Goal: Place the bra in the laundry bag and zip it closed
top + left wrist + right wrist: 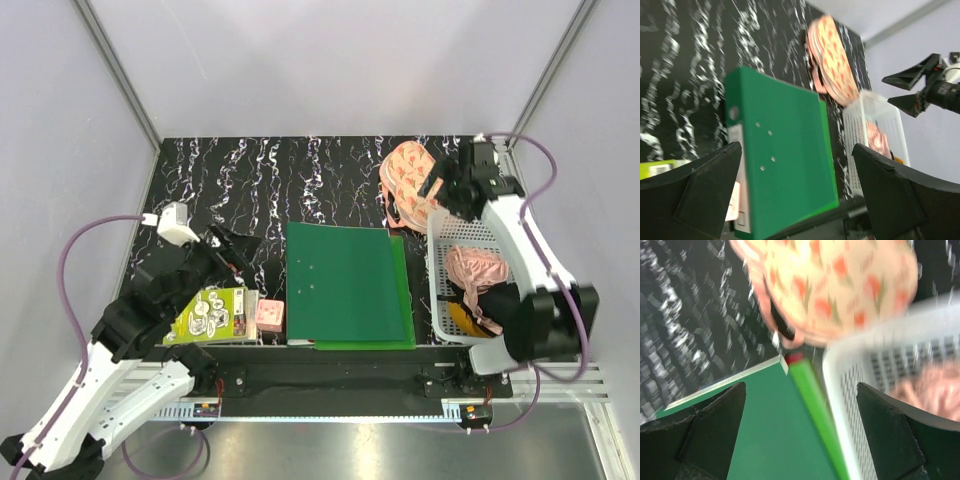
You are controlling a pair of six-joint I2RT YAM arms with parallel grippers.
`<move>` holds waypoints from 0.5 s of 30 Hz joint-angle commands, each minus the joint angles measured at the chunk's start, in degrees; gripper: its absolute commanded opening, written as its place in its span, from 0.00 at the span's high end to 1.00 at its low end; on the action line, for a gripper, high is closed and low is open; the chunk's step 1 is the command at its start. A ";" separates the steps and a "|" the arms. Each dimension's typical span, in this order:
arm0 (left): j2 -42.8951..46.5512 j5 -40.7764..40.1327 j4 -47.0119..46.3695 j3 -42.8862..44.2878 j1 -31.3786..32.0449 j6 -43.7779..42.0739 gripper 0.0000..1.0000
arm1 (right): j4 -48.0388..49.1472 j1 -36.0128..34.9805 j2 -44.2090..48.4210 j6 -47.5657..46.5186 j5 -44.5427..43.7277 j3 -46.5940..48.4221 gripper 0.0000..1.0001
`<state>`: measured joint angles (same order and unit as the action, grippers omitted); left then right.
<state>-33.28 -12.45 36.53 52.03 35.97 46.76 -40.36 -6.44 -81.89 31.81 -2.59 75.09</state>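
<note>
The laundry bag (408,178) is a peach-pink case with red tulip print. It lies shut at the back right of the table, against the far end of the white basket (437,262). It also shows in the left wrist view (832,57) and the right wrist view (840,285). The bra (487,299) is a patch of black fabric in the basket, partly under a pink cloth (474,267) and my right arm. My right gripper (436,190) hangs open over the basket's far-left corner beside the bag (800,432). My left gripper (240,252) is open and empty left of the green binder (797,192).
A green binder (348,285) lies flat mid-table, its right edge close to the basket. A mustard cloth (461,319) sits at the basket's near end. Books (208,315) and a small pink box (269,316) lie at the near left under my left arm.
</note>
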 commanded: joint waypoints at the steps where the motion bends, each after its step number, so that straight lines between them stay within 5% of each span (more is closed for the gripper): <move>1: -0.81 -5.05 0.38 5.00 -0.90 -9.03 0.01 | 6.96 0.28 -13.01 -12.38 -5.66 10.48 0.00; 5: -11.07 -2.50 4.85 13.60 -0.90 -20.20 0.01 | 7.66 0.20 -28.89 -16.25 -4.36 20.60 0.01; 9: -18.74 0.22 9.60 18.36 -0.99 -24.61 0.01 | 8.80 -0.07 -38.42 -20.46 5.55 30.44 0.12; 15: -23.49 0.23 10.75 19.33 -1.95 -27.16 0.01 | 9.77 -1.12 -47.92 -18.98 6.11 37.40 0.22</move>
<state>-55.75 -13.47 45.32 68.97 35.05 24.03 -33.26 -6.57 -127.15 14.39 1.13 106.96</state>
